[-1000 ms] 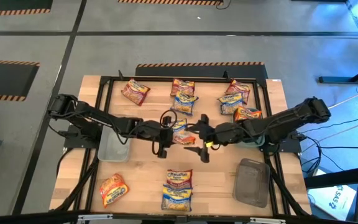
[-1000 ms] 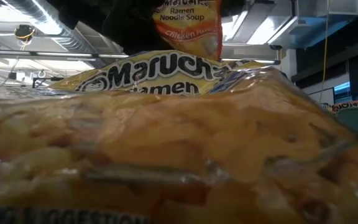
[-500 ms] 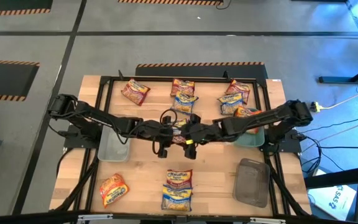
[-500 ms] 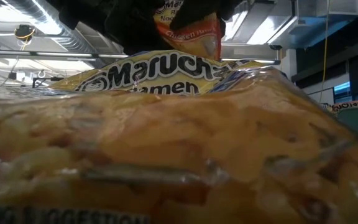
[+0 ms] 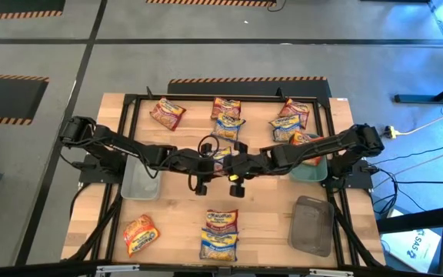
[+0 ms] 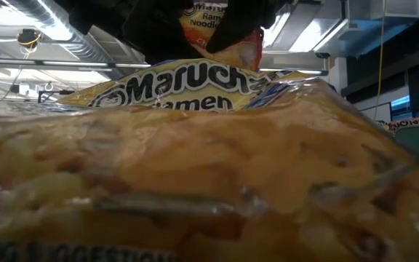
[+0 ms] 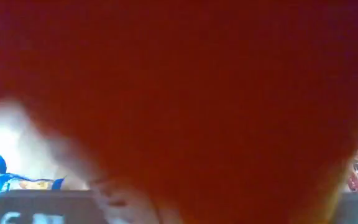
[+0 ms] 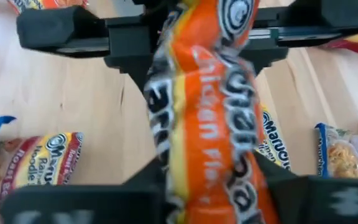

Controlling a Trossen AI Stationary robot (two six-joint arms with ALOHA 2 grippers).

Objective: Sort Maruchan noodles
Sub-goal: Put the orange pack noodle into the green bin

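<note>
Mid-surface, both grippers meet on one orange packet [image 8: 210,106].
Left gripper [image 5: 204,163] and right gripper [image 5: 235,165] face each other at the centre of the surface [image 5: 175,219], the packet held in the air between them; the right wrist view shows the right fingers [image 8: 129,186] clamped on one end and the left gripper's bar gripping the other. Whether the left fingers have loosened, I cannot tell. A blue-and-yellow packet lies under the grippers, the others well apart: a row along the far edge [image 5: 228,108], a stack of two [image 5: 220,235] at the near edge, one orange packet [image 5: 140,233] near the left corner. Three trays sit around: clear [image 5: 140,185], teal [image 5: 311,171], grey [image 5: 312,225].
</note>
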